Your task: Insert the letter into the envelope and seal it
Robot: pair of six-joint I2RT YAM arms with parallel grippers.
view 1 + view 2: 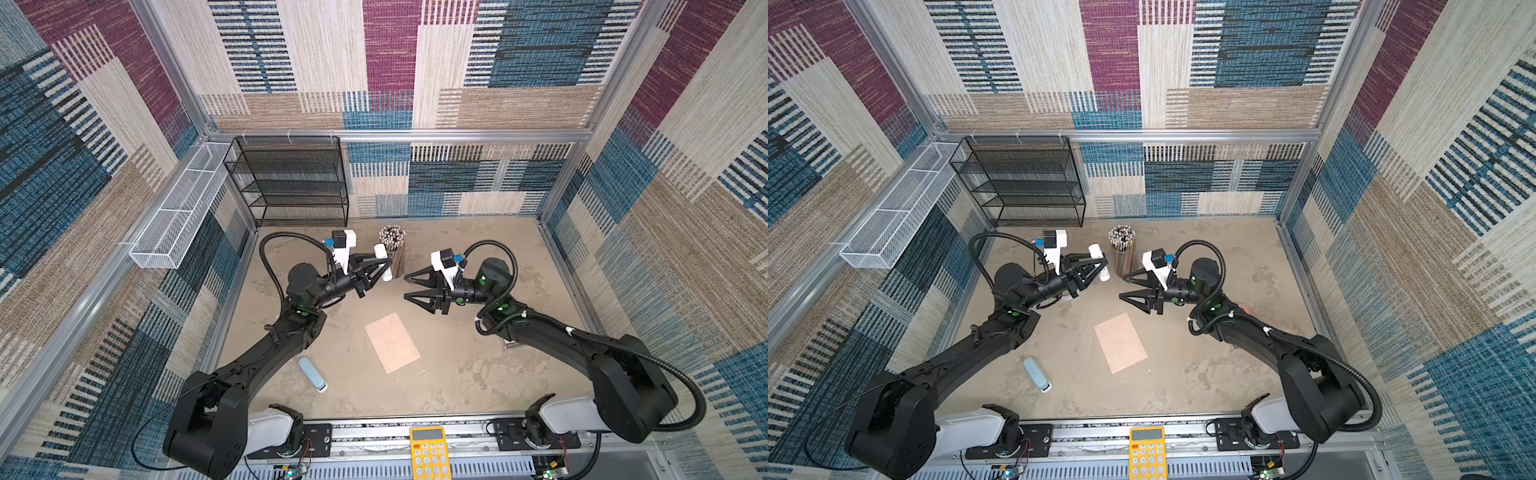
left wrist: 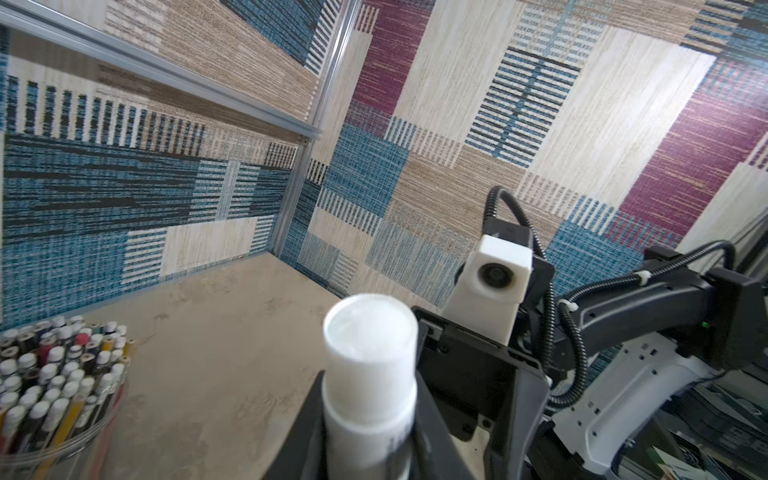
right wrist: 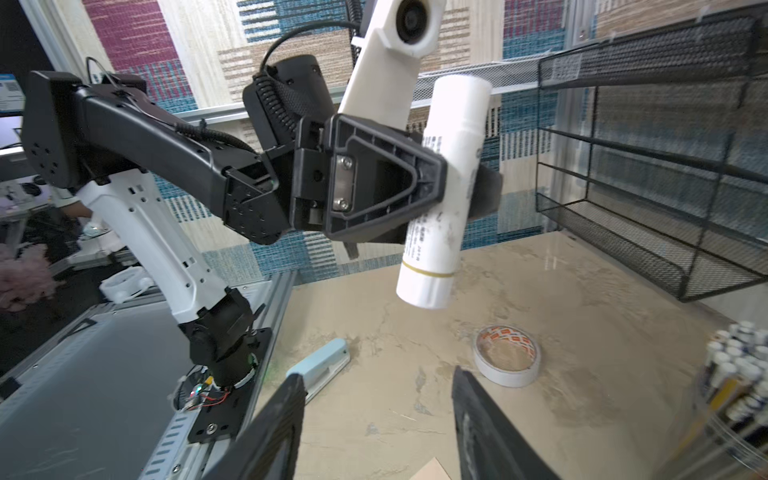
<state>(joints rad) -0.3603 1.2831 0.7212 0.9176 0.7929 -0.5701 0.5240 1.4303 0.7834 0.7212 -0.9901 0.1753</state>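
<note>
Much bare tabletop (image 1: pixel 478 374) round the envelope (image 1: pixel 392 343), flat mid-table, edges clear.
Black rack (image 1: pixel 291 183) fills the back-left corner; left gripper (image 1: pixel 388 263) clamps a white glue stick (image 1: pixel 380 252) beside the pencil cup (image 1: pixel 392 243); right gripper (image 1: pixel 406 287) spread wide, empty; stapler (image 1: pixel 312 374) front-left.

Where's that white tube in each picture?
Top view: white tube, back centre, in the left gripper.
Top view: same place.
Left wrist: close foreground, end-on.
Right wrist: mid-picture, clamped.
Landmark: pencil cup beside it.
</note>
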